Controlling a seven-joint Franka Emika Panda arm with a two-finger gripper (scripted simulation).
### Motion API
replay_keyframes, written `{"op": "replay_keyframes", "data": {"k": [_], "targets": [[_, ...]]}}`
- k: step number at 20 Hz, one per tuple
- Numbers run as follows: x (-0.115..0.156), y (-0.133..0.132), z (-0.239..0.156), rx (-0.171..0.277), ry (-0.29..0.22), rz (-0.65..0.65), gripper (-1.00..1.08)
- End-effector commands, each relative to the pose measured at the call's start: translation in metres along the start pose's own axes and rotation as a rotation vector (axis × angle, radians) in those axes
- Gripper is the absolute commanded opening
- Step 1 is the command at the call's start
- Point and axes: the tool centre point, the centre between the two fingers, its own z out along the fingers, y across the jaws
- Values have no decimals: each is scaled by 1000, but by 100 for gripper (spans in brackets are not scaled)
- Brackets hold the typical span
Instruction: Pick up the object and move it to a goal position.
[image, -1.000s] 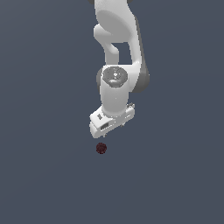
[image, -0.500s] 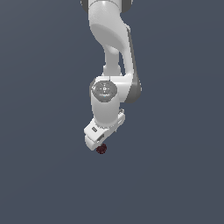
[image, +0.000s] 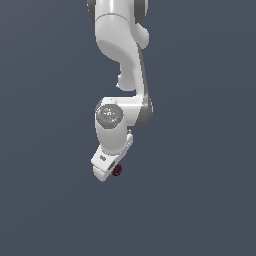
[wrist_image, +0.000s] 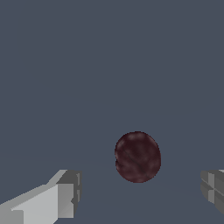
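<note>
ball (wrist_image: 137, 156) between fingertips (wrist_image: 65, 192), gaps both sides

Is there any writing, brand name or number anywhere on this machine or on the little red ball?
None that can be read. The white arm has a small dark mark on the tool, too small and blurred to make out. The dark red ball is only speckled, with no letters, and the grey floor is blank.

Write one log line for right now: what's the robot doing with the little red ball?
phase: pre-grasp | end effector: open, fingers either side of ball | ball: dark red, on surface, not gripped
</note>
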Motion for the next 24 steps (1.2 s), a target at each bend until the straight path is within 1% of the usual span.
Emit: {"op": "replay_keyframes", "data": {"k": [1, 7, 14, 24], "targets": [[-2, 4, 4, 0, 1, -33, 100], [-5, 10, 10, 0, 3, -74, 100], [-6, 10, 15, 0, 3, -75, 100], [-6, 9, 59, 0, 3, -79, 100]]}}
